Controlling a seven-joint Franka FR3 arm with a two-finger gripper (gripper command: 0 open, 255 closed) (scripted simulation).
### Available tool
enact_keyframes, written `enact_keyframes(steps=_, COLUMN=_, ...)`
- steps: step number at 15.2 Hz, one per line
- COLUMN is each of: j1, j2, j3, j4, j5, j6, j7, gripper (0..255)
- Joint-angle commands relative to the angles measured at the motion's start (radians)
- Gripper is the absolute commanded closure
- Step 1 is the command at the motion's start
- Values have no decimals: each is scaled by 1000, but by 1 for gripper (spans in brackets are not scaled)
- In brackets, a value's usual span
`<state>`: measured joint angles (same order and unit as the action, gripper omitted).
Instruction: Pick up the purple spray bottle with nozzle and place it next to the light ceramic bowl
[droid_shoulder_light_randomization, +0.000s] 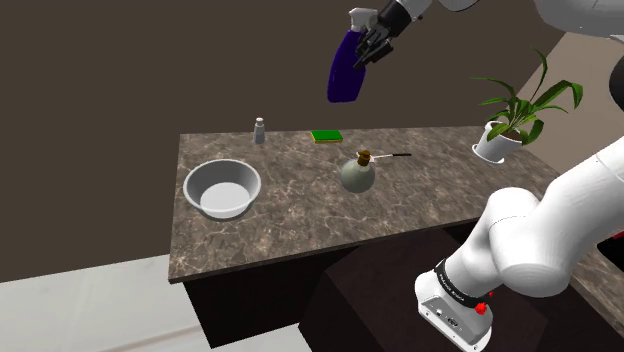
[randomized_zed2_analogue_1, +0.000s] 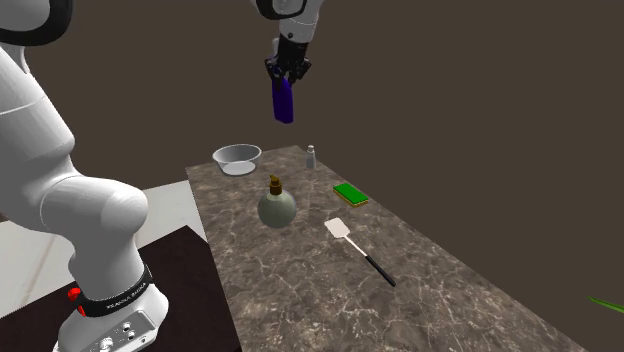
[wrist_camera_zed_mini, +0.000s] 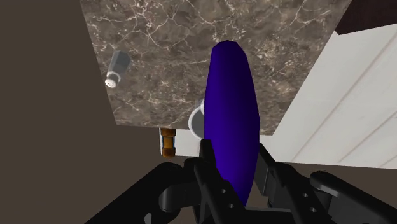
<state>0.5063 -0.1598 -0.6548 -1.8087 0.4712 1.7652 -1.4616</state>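
Note:
The purple spray bottle (droid_shoulder_light_randomization: 346, 67) hangs high above the stone counter, tilted, with my gripper (droid_shoulder_light_randomization: 373, 44) shut on its upper end. From the second exterior view the bottle (randomized_zed2_analogue_1: 283, 100) dangles below the gripper (randomized_zed2_analogue_1: 287, 72), over the far end of the counter. In the wrist view the bottle (wrist_camera_zed_mini: 231, 121) runs out between the fingertips (wrist_camera_zed_mini: 207, 153), clasped on both sides. The light bowl (droid_shoulder_light_randomization: 222, 187) sits on the counter toward the shoulder view's left, also seen as a bowl (randomized_zed2_analogue_1: 237, 157) at the far end; its rim (wrist_camera_zed_mini: 197, 121) peeks from behind the bottle.
On the counter (droid_shoulder_light_randomization: 300, 215) stand a round grey soap dispenser with a brown pump top, a small grey shaker (droid_shoulder_light_randomization: 259, 130), a green sponge (droid_shoulder_light_randomization: 325, 136) and a white spatula with a black handle (randomized_zed2_analogue_1: 358, 250). A potted plant (droid_shoulder_light_randomization: 515, 115) stands at the shoulder view's right end.

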Motion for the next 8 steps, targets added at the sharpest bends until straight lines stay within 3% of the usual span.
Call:
enact_keyframes(steps=1, j1=18, j2=-32, j3=41, j4=-33, j5=-18, j6=37, j7=54, gripper=255)
enact_keyframes(steps=8, j1=73, j2=-94, j3=177, j4=-123, j5=-46, j6=159, j7=217, gripper=255)
